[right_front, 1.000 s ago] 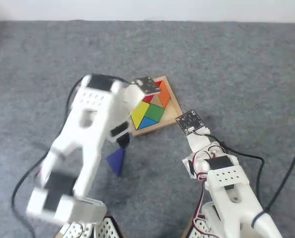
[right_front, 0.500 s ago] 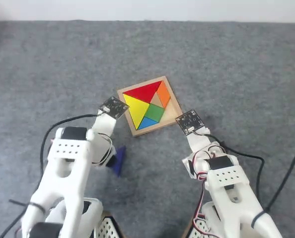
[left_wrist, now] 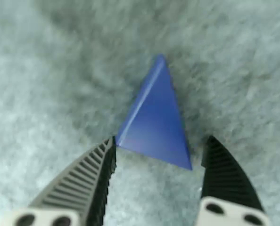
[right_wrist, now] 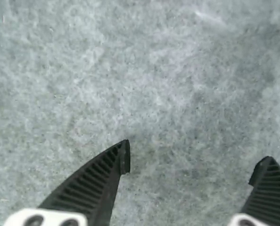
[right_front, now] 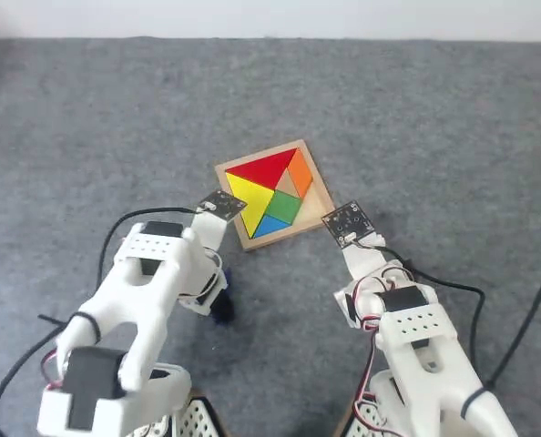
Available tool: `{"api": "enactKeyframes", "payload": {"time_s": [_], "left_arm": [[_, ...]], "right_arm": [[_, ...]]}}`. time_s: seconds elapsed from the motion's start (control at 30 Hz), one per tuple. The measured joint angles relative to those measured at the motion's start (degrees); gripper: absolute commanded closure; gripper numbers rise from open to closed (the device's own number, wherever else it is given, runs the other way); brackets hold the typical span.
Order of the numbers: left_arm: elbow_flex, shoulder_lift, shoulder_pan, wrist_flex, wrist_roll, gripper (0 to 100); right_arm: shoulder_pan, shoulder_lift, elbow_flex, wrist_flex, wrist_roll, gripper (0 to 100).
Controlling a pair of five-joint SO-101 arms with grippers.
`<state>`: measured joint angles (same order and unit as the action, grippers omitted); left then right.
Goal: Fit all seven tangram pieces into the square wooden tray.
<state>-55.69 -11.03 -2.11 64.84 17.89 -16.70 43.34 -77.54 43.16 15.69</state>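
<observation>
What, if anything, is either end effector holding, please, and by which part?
Nothing is held. The left end effector is open astride the blue triangle; the right end effector is open over carpet.

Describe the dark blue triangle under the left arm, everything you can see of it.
The dark blue triangle is a flat, plain-coloured piece with a smooth face and one lighter edge, probably painted wood. It lies flat on the grey felt-like mat, outside the wooden tray, between the open fingers of the left pincer. One fingertip is close to a corner; contact cannot be told. From above, the left arm covers most of it.
</observation>
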Motion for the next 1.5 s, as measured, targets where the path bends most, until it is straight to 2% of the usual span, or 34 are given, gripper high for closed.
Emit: {"api": "enactKeyframes", "payload": {"time_s": [0.3,0.53,0.67,0.77,1.07,1.33,1.5], "left_arm": [[0.0,0.0,-7.38,-5.19,-0.88,71],[0.97,0.0,-17.05,-5.27,8.0,71],[2.02,0.0,-21.1,-5.36,10.37,71],[2.02,0.0,-21.27,-5.36,13.27,75],[1.85,0.0,-21.8,-7.12,16.09,81],[4.13,0.0,-22.42,-8.18,15.74,83],[6.86,0.26,-26.81,-8.18,14.42,85]], "right_arm": [[0.0,0.0,0.0,0.0,0.0,59.7],[0.0,0.0,0.0,0.0,0.0,59.7],[0.0,0.0,0.0,0.0,0.0,59.7],[0.0,0.0,0.0,0.0,0.0,59.7],[0.0,0.0,0.0,0.0,0.0,59.7],[0.0,0.0,0.0,0.0,0.0,59.7],[0.7,0.97,0.09,-0.18,-0.18,59.7]]}}
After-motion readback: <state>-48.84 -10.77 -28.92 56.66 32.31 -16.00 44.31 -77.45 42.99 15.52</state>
